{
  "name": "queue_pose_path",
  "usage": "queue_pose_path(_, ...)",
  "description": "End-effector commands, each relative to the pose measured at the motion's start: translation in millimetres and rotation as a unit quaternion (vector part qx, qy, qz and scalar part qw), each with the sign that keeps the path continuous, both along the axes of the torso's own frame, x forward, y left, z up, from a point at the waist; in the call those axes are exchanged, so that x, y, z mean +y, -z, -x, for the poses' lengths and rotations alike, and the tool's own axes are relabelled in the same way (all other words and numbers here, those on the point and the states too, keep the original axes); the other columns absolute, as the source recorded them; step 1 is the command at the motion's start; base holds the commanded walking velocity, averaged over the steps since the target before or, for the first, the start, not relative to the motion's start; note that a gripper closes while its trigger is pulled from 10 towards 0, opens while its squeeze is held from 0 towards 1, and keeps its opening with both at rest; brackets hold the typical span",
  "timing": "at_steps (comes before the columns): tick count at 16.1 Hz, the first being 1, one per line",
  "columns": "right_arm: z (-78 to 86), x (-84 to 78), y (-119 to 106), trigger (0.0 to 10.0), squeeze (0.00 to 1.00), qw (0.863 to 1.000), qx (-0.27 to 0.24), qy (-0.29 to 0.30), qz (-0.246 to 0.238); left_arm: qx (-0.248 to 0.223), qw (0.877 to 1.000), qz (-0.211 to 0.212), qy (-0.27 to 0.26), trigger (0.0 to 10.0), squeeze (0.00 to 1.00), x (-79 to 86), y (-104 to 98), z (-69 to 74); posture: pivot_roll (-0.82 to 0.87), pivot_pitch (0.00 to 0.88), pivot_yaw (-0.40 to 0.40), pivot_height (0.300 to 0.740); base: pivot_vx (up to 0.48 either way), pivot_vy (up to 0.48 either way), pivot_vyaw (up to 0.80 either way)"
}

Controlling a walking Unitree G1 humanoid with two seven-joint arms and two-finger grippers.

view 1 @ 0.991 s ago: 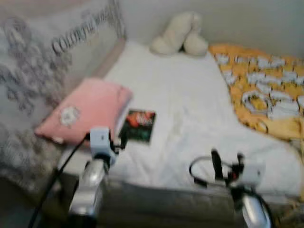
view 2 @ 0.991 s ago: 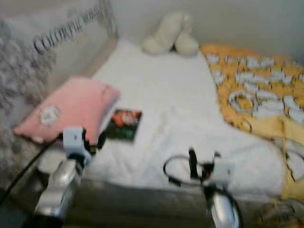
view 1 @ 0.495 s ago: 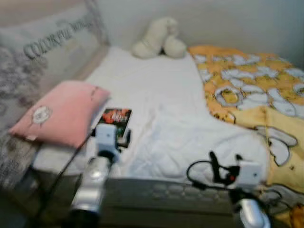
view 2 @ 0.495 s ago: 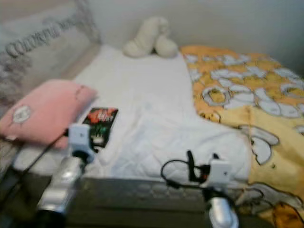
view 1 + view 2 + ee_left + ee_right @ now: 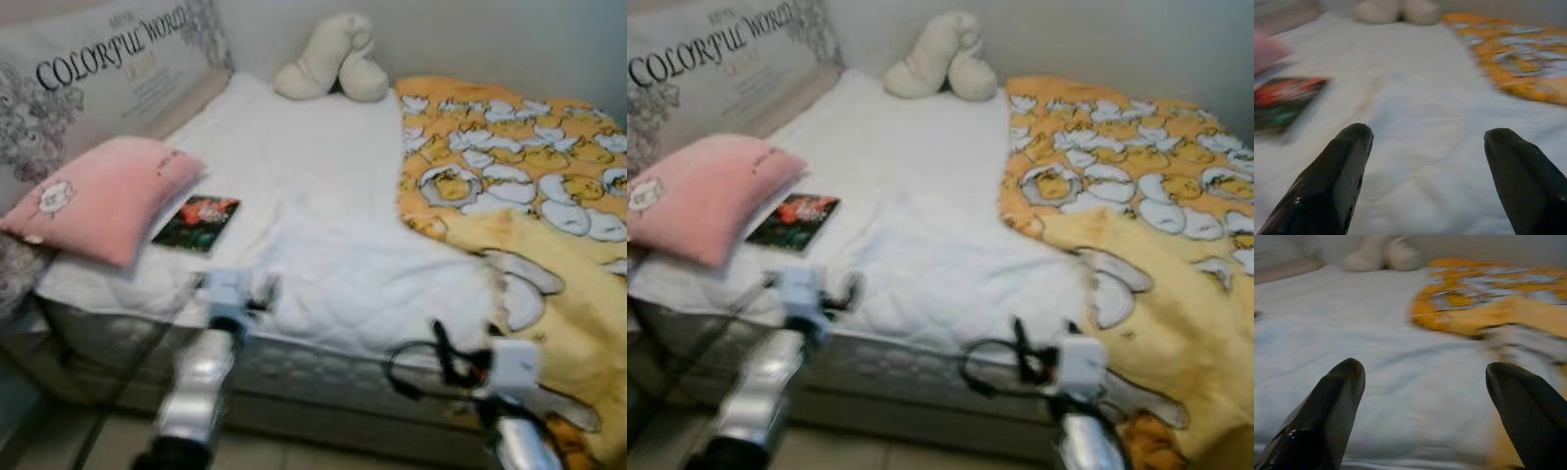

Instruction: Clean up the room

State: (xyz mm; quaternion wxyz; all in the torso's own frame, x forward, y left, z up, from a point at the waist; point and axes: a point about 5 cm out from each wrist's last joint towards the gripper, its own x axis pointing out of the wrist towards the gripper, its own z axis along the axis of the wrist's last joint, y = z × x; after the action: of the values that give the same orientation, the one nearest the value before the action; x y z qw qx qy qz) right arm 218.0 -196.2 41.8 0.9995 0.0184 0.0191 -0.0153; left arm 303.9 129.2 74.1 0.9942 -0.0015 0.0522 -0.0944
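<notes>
At the side of the bed [image 5: 323,245], both claws hang released over the near edge: the left claw [image 5: 1427,147] faces the white sheet, the right claw [image 5: 1425,382] the yellow blanket [image 5: 529,196]. A book [image 5: 196,222] lies beside the pink pillow [image 5: 103,196]. The approach seems in hand; next probably calls for reaching toward the book.

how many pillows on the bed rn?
3: a pink pillow at the head end on the robot's left, beside the book, a large printed pillow propped behind it, and a beige neck pillow by the far wall. More may lie under the yellow blanket.
</notes>
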Motion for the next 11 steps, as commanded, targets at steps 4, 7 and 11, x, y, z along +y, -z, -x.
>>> queue_pose_path(4,-12.2,0.7,18,10.0,0.0,0.999,0.051,0.012,-0.012,0.067,0.995,-0.069,0.02,10.0,0.0,4.3,15,-22.3,0.06,0.0,0.005,0.74,0.0,-0.118,0.0)
queue_pose_path(7,-19.1,0.3,77,10.0,0.0,0.964,0.265,0.01,-0.016,0.294,0.95,-0.087,0.056,10.0,0.0,-8.5,80,5.4,0.02,0.0,0.025,0.74,0.0,0.0,0.0)
queue_pose_path(11,27.3,11.2,123,10.0,0.0,0.879,0.477,-0.002,-0.024,0.466,0.87,-0.15,0.058,10.0,0.0,-4.1,143,83.8,-0.03,0.0,0.042,0.74,0.0,0.0,0.0)
